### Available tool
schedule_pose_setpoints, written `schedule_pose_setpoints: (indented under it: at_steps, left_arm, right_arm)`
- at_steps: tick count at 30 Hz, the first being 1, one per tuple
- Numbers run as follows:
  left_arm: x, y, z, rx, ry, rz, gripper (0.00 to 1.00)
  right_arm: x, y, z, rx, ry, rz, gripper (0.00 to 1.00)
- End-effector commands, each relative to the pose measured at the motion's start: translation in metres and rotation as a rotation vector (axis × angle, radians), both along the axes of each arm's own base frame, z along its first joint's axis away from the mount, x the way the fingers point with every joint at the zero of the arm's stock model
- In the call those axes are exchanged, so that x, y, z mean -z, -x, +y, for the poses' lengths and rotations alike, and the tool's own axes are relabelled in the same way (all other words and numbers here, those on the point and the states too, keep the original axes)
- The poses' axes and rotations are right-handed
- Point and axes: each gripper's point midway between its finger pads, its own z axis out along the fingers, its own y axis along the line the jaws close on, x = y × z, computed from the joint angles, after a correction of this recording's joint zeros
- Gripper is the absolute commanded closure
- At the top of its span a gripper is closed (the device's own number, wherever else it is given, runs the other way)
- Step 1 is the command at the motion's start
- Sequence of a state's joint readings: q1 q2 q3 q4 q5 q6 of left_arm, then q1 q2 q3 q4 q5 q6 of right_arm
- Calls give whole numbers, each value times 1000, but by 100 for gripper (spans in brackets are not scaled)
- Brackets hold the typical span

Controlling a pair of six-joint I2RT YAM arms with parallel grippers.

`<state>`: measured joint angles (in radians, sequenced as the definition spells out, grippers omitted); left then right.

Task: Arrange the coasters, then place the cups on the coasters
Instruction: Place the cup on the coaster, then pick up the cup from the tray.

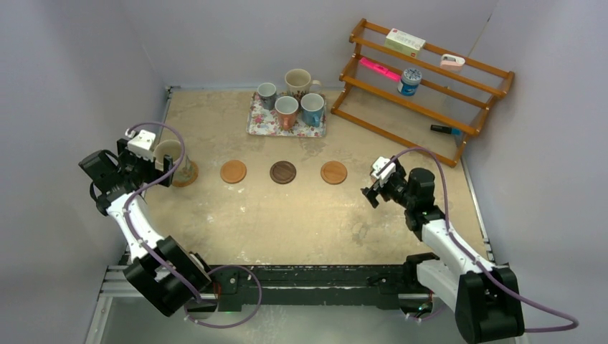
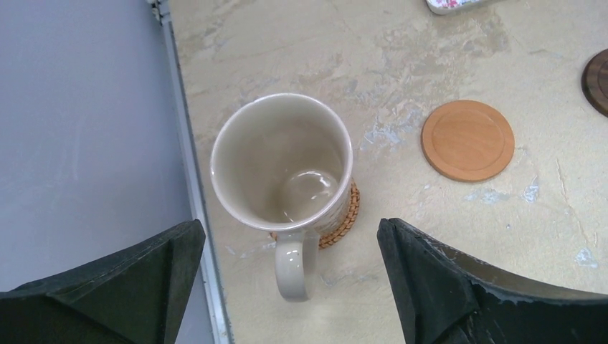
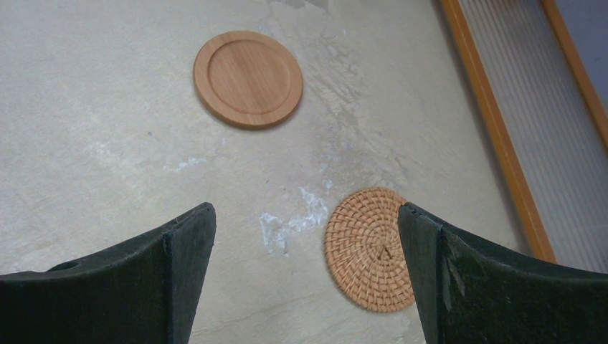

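Currently wide open at the left gripper [image 2: 288,236], gripping nothing; straddling the handle of the cream mug [image 2: 279,165] without touching it. Standing upright on the left woven coaster [image 2: 345,221], lower centre of the left wrist view, hard by the table's left rail [image 2: 188,165]. Only the coaster's right rim showing, so centring hard to tell. Right of that, well apart: tan wooden coaster [image 2: 467,140], then dark brown coaster [image 2: 596,82] at the frame edge.

Also fully spread at the right gripper [image 3: 307,215], empty. Hovering over bare table, with the right woven coaster [image 3: 369,247] lying flat just beside the right-hand finger [image 3: 502,287], lower right of the frame. Second tan wooden coaster [image 3: 247,79] upper centre, well apart.

Overhead: three wooden discs in a row mid-frame. Four more mugs [image 1: 286,109] packed on the floral tray [image 1: 259,127], upper centre. One cup placed, four to go by the look of it.

Risks:
- Could clip the mug handle when backing the left jaws out, tipping it or dragging it off its coaster toward the rail.
- Could skid the flat woven disc instead of pinching it, finger scraping the table.
- Could knock neighbours when reaching into the tight cluster on the tray.
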<state>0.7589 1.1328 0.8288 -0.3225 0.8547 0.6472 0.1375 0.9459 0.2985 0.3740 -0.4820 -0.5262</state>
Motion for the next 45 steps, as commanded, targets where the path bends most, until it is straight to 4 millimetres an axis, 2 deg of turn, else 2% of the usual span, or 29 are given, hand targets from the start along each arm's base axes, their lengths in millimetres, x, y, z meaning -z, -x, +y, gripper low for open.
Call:
schedule_pose_setpoints:
  at_steps: [1, 6, 12, 14, 19, 25, 29, 37, 45]
  left_arm:
    - [-42, 8, -1, -24, -68, -69, 0]
    - [-50, 23, -5, -77, -103, -67, 0]
    - [-43, 39, -18, -67, -124, -53, 0]
    - [-40, 43, -26, -37, -124, -49, 0]
    - [-24, 50, -44, 22, -77, -43, 0]
    - [-9, 51, -54, 57, -39, -43, 0]
    - [-10, 50, -52, 54, -28, -35, 0]
    - [-19, 47, -49, 49, -49, -58, 0]
    - [-22, 47, -60, 105, -19, -70, 0]
  right_arm:
    - [-28, -18, 1, 9, -5, -2, 1]
    - [-45, -34, 8, -15, -8, 67, 1]
    - [-78, -66, 11, -2, 0, 141, 1]
    - [-101, -81, 13, 3, -4, 135, 1]
    - [-141, -115, 17, 21, -6, 154, 1]
    - [-169, -163, 17, 105, 30, 126, 1]
    - [-182, -198, 19, 168, 51, 72, 1]
    - [-172, -257, 27, 256, 11, 48, 1]
    - [-155, -313, 37, 278, 3, -11, 2]
